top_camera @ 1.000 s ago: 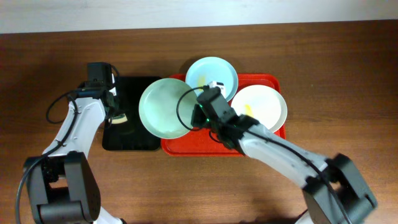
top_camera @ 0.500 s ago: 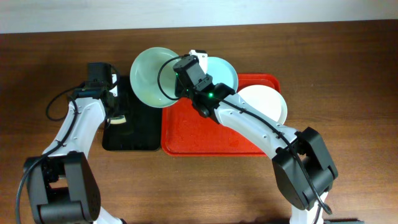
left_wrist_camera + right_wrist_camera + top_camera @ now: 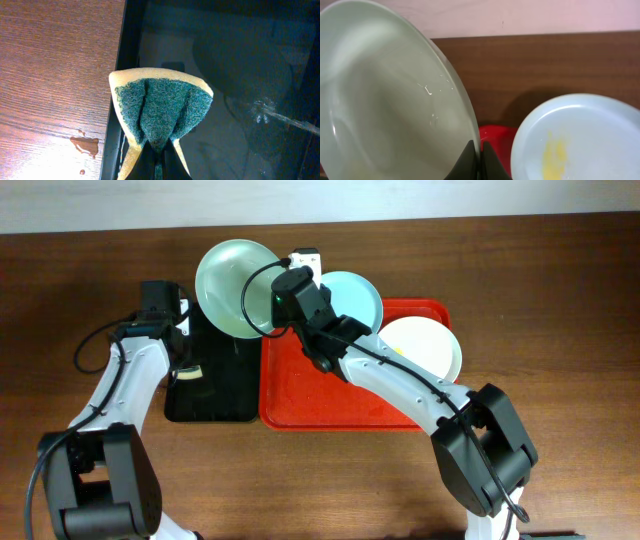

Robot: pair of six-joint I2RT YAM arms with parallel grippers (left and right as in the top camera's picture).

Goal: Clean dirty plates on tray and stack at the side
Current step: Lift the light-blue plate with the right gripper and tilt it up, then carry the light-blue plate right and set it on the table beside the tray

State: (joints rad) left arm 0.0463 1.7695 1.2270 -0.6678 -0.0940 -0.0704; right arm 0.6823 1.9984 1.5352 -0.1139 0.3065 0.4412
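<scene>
Over black tray (image 3: 215, 392), glossy round mint plate (image 3: 225, 275), coarse folded sponge (image 3: 160, 112)

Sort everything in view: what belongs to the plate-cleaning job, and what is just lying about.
Job:
- green plate, held up
- blue plate, yellow-smeared
- white plate
- red tray
- sponge
- black tray, probably the wiping spot

Lying about:
- brown spill on the table
</scene>
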